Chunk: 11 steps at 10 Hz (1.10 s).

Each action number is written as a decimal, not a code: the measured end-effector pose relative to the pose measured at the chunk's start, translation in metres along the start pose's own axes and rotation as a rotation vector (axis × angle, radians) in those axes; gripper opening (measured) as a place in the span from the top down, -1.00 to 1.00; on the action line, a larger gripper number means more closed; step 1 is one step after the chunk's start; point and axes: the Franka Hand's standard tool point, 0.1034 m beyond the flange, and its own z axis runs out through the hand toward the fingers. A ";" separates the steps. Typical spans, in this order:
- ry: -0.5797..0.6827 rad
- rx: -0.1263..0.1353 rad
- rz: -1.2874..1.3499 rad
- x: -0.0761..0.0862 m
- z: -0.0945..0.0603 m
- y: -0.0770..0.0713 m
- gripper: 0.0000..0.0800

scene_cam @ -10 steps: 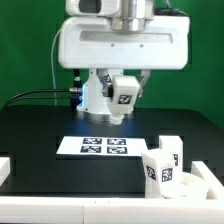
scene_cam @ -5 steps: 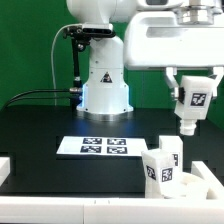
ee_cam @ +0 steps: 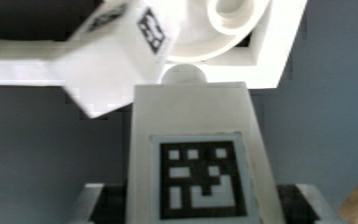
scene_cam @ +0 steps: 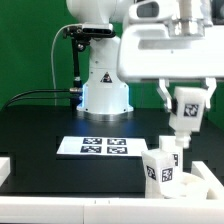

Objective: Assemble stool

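My gripper (scene_cam: 186, 100) hangs at the exterior view's right, shut on a white stool leg (scene_cam: 183, 126) that points down, its tag facing the camera. Just under the leg's tip stand other white stool parts (scene_cam: 160, 167) with tags, packed into the table's front right corner. In the wrist view the held leg (ee_cam: 202, 120) fills the middle, a dark finger (ee_cam: 108, 200) on either side of it. Beyond its rounded tip lie the round seat (ee_cam: 229, 28) and another tagged leg (ee_cam: 119, 55).
The marker board (scene_cam: 105, 146) lies flat on the black table in the middle. The robot's white base (scene_cam: 105, 85) stands behind it, with a black cable (scene_cam: 40, 95) running off to the exterior view's left. A white rim (scene_cam: 60, 210) borders the table's front.
The arm has swung from the table's middle over to the exterior view's right with the leg in its grip.
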 end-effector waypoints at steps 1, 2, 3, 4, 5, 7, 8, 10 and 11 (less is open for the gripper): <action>-0.005 0.005 0.014 0.003 0.015 -0.016 0.18; -0.010 0.004 0.009 0.002 0.022 -0.019 0.18; -0.008 0.004 0.011 0.003 0.020 -0.017 0.18; -0.008 0.004 0.011 0.003 0.020 -0.017 0.18; -0.009 0.004 0.011 0.003 0.021 -0.017 0.18; -0.054 0.005 0.056 -0.009 0.026 -0.010 0.18; -0.089 0.011 0.081 -0.017 0.029 -0.008 0.18; -0.098 0.014 0.079 -0.022 0.034 -0.013 0.18; -0.098 0.014 0.078 -0.022 0.034 -0.012 0.18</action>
